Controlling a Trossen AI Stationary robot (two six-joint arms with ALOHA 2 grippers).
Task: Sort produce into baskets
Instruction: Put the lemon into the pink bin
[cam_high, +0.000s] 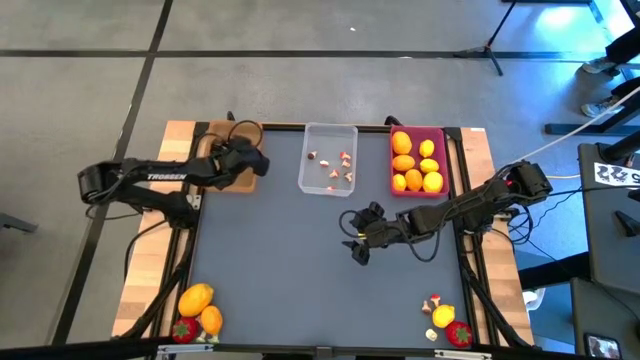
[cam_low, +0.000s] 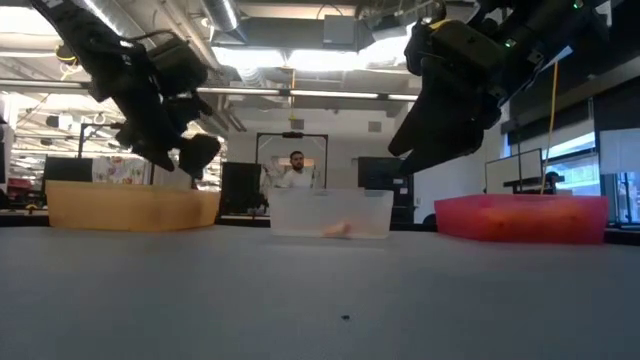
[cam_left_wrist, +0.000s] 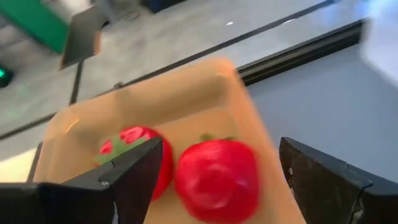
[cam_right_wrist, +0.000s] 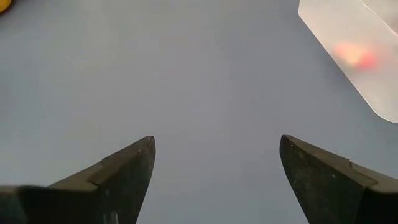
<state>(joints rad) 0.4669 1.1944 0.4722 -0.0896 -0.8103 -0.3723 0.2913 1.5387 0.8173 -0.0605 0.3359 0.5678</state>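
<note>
My left gripper (cam_left_wrist: 214, 180) hangs open over the tan basket (cam_left_wrist: 186, 93) at the table's far left. A red strawberry (cam_left_wrist: 216, 179) shows blurred between its fingers, with a gap on either side. A second strawberry (cam_left_wrist: 127, 142) lies in the basket, half behind one finger. My right gripper (cam_right_wrist: 214, 168) stands open above the bare table middle (cam_high: 358, 240), nothing between its fingers. The clear basket (cam_high: 328, 170) holds mushroom bits. Yellow and orange fruits fill the pink basket (cam_high: 441, 135).
Loose produce lies in two heaps at the near edge: orange fruits and a strawberry at the left (cam_high: 198, 310), a yellow fruit, a strawberry and mushroom bits at the right (cam_high: 445, 322). The grey mat (cam_high: 280, 260) between the heaps and the baskets is bare.
</note>
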